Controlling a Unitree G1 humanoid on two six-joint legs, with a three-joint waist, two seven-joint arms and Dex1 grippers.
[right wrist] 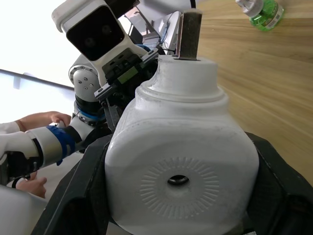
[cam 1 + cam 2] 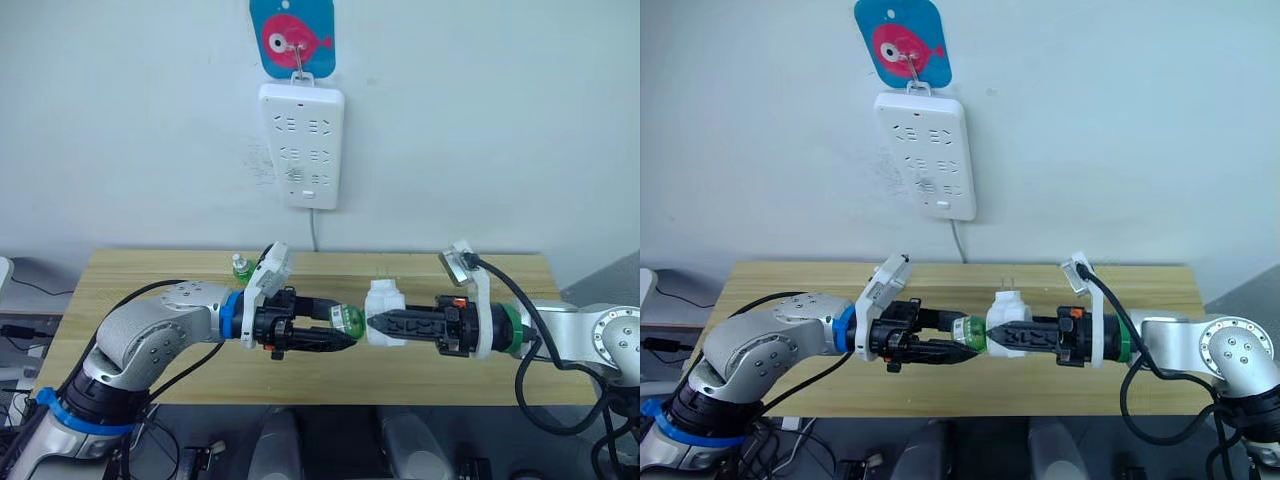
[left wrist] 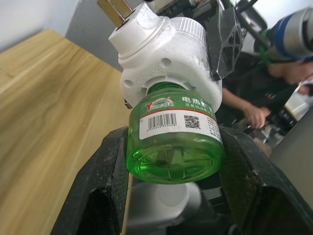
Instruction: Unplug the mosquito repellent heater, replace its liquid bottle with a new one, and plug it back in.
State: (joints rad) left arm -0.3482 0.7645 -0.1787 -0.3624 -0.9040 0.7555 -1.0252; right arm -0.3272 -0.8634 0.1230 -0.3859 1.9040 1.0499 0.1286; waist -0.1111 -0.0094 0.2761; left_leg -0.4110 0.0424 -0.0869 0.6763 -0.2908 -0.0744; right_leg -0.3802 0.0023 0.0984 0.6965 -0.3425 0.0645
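Right end effector is clamped on the unplugged heater over the table; its green bottle is gripped by the left. Swapping and replugging are left.

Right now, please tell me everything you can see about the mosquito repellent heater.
The mosquito repellent heater is a small white rounded unit that looks like plastic, with two metal prongs at its back and a round ribbed dimple on its front. It is unplugged and held above the wooden table, clamped in the right gripper. A green liquid bottle with a barcode label sits screwed into it, and the left gripper grips that bottle.
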